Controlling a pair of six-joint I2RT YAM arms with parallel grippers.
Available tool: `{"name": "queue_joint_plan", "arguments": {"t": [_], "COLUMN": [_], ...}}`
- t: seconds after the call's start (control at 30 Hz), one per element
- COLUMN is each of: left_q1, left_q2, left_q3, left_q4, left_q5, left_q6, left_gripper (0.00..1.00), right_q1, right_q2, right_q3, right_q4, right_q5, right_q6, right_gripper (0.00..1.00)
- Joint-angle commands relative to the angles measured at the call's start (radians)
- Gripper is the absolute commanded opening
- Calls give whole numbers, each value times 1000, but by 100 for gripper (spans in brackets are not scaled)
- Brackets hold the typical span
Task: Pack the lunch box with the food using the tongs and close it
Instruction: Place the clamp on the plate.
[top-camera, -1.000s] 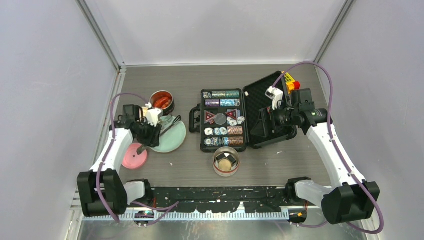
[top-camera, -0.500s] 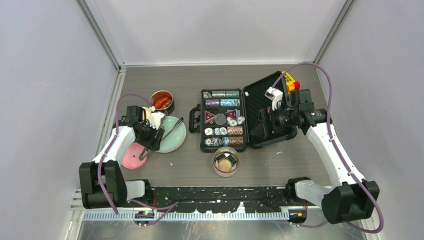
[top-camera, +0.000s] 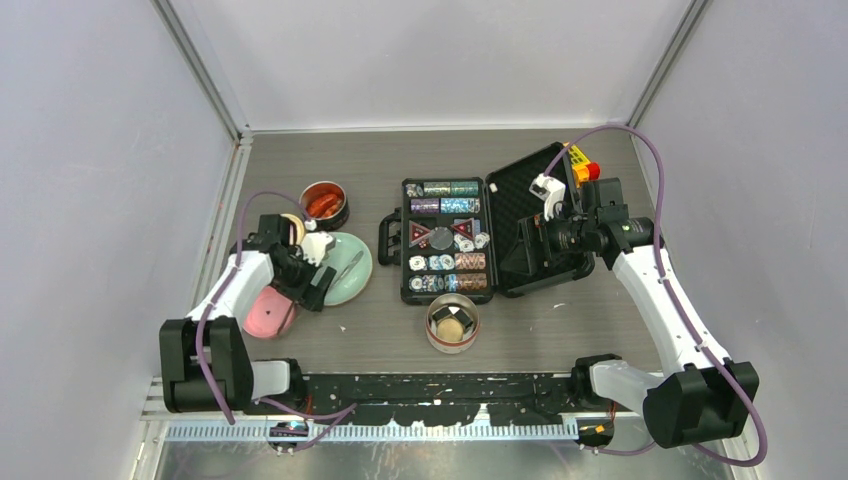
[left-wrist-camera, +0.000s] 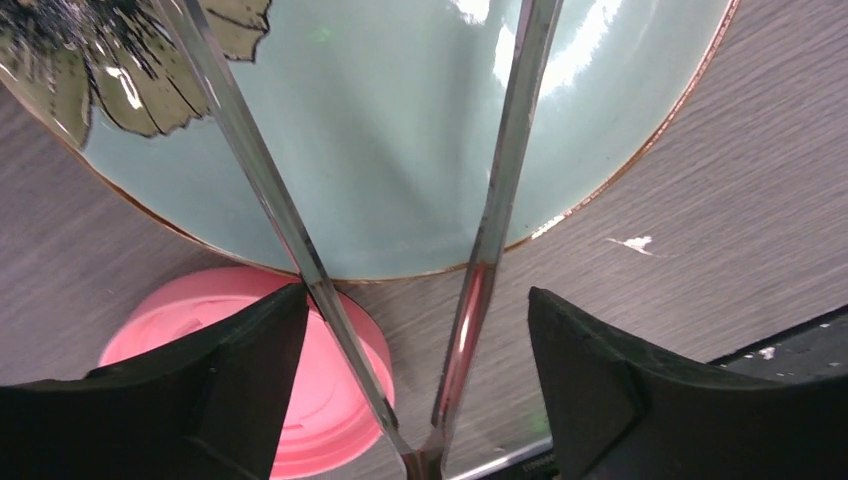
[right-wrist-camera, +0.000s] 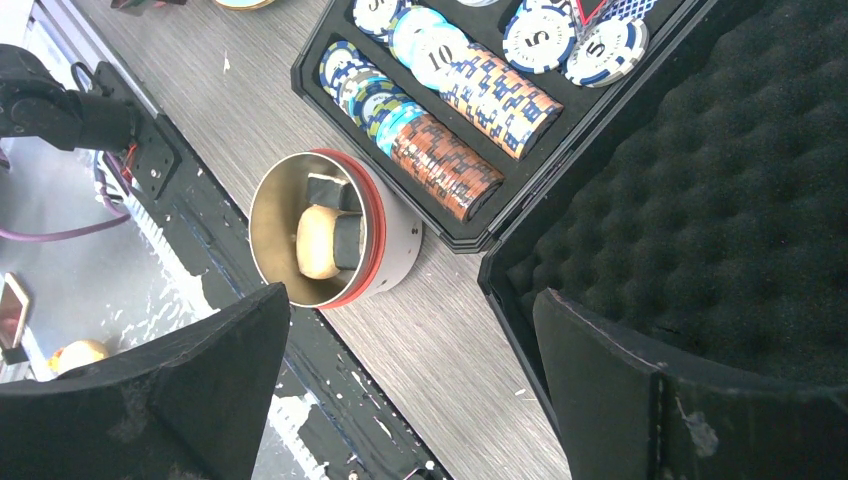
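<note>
The grey metal tongs (left-wrist-camera: 495, 200) lie with both arms spread across the mint-green plate (left-wrist-camera: 380, 130). Their joined end sits between the fingers of my left gripper (left-wrist-camera: 417, 290), which is open. The left finger touches one arm and the right finger stands clear of the other. In the top view this gripper (top-camera: 316, 284) hangs between the plate and the pink lid (top-camera: 266, 313). Red-orange sausages fill the steel tub (top-camera: 323, 203). The pale tub (right-wrist-camera: 395, 245) holds a tan biscuit (right-wrist-camera: 315, 243) and dark blocks. My right gripper (right-wrist-camera: 412, 292) is open, holding nothing.
An open black case of poker chips (top-camera: 445, 240) fills the table's middle, and my right gripper (top-camera: 522, 258) hovers by its foam-lined lid (right-wrist-camera: 720, 200). A cream lid (top-camera: 293, 227) lies behind the left wrist. The arm bases and a black rail (top-camera: 440, 388) line the near edge.
My left gripper has opened wider and drawn back toward the pink lid and the near edge. The tongs' arms have sprung apart on the plate. The right arm has not moved.
</note>
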Motion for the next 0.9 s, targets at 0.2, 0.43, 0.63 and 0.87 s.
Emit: {"name": "queue_joint_plan", "arguments": {"t": [0.2, 0.43, 0.63, 0.87], "left_q1": [21, 177, 443, 669], "left_q2": [-98, -128, -96, 14], "left_q3": [174, 215, 156, 122], "left_q4": [-167, -192, -155, -97], "left_q5": [-21, -70, -38, 12], "left_q6": [-48, -6, 113, 230], "left_gripper": [95, 93, 83, 73], "right_q1": [7, 14, 20, 54], "right_q2": [4, 14, 23, 64], "right_q3": [39, 67, 87, 123], "right_q4": [14, -3, -14, -16], "right_q5": [-8, 0, 2, 15], "right_q6": [-8, -12, -29, -18], "right_gripper": [96, 96, 96, 96]}}
